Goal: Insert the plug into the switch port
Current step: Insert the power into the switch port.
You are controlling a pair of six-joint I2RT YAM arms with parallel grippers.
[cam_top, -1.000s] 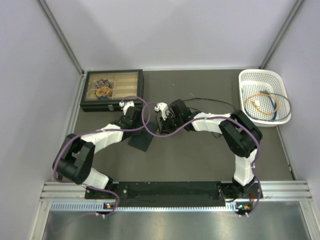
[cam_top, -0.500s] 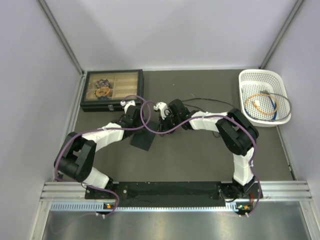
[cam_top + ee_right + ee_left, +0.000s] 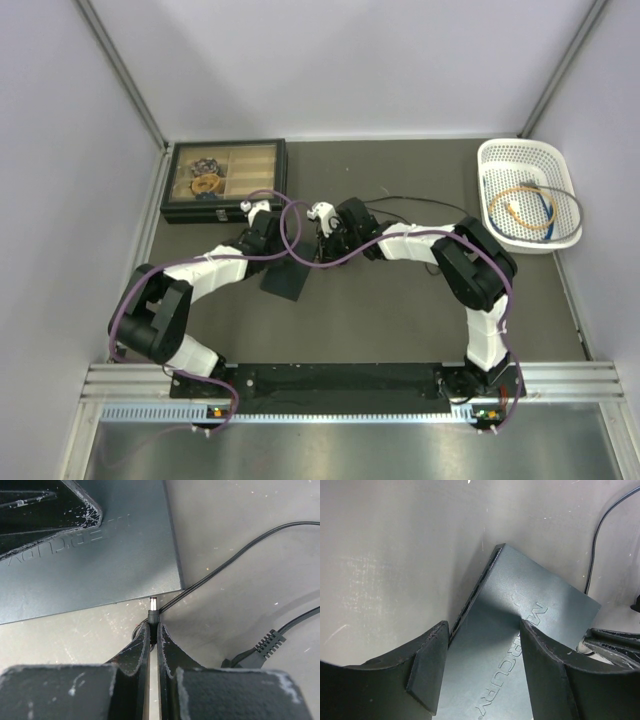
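L end effector (image 3: 482, 632): fingers standing apart, straddling one edge of dark grey switch (image 3: 535, 615), which is lying flat mid-worktop (image 3: 400, 320). R end effector (image 3: 154, 630): pinching plug (image 3: 153, 603) w/ black lead (image 3: 225, 565) trailing. Plug tip is pointing at switch's side, just short of it.

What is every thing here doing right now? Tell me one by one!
left claw, open, one finger beside the grey box's edge, the other over its top.
right claw, shut on the plug.
plug, pinched, tip close to the grey box, not yet in.
grey box, lying flat.
basket, holding coiled cables.
compartment case, small parts inside.
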